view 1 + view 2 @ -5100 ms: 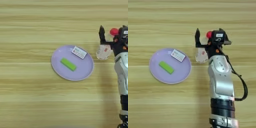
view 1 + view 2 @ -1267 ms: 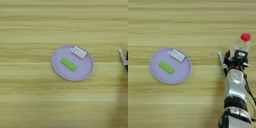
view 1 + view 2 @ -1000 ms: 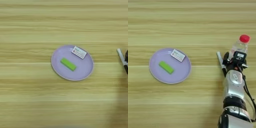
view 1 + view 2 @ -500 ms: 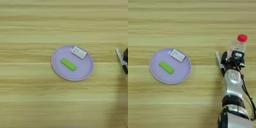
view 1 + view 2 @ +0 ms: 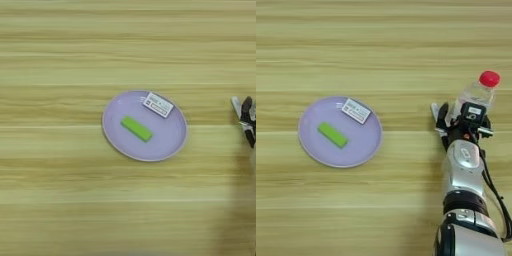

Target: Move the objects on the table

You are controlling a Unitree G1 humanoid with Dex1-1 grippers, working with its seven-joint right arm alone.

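The right gripper point(image 5: 448, 117) is still at the red-capped bottle point(image 5: 478, 92), which stands at 3 o'clock. The green block point(image 5: 332, 135) and white box point(image 5: 356, 110) lie on the lilac plate point(image 5: 313, 150); what remains is unclear. The fingers are mostly open.

One green block point(image 5: 332, 135), one white box point(image 5: 356, 110), one bottle point(image 5: 477, 93), one lilac plate point(image 5: 311, 148).

A round pale lavender plate point(image 5: 115, 134), left of centre on the wood.
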